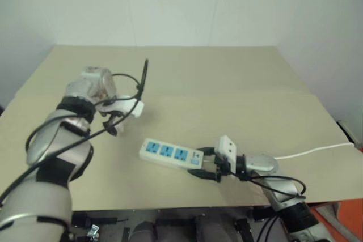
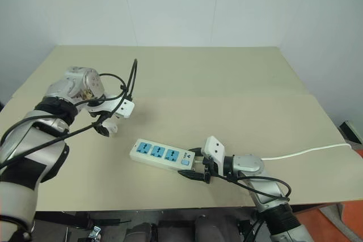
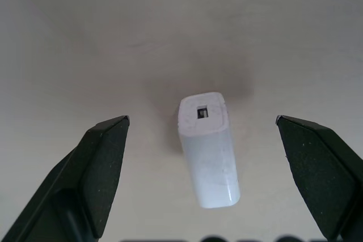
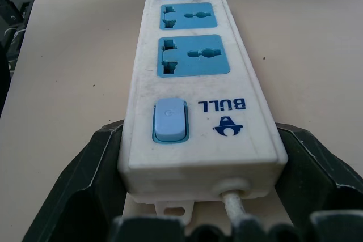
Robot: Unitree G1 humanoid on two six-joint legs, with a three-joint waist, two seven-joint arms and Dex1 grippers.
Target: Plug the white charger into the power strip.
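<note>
Robot steadies power strip [image 2: 159,155] as charger [image 3: 207,147] waits on table [image 1: 238,89]
Right gripper [image 2: 194,170] clamps the strip's switch end, its cord [image 2: 309,152] trailing right; left gripper [image 3: 202,168] hangs wide open, fingers either side of the white charger, not touching it.

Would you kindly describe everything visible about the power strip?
The power strip is a long flat white plastic bar lying on the tan table, with three blue socket faces, all empty, a pale blue switch and "BULL" lettering. A thin white cord leaves its switch end, where the right gripper clasps its sides.
</note>
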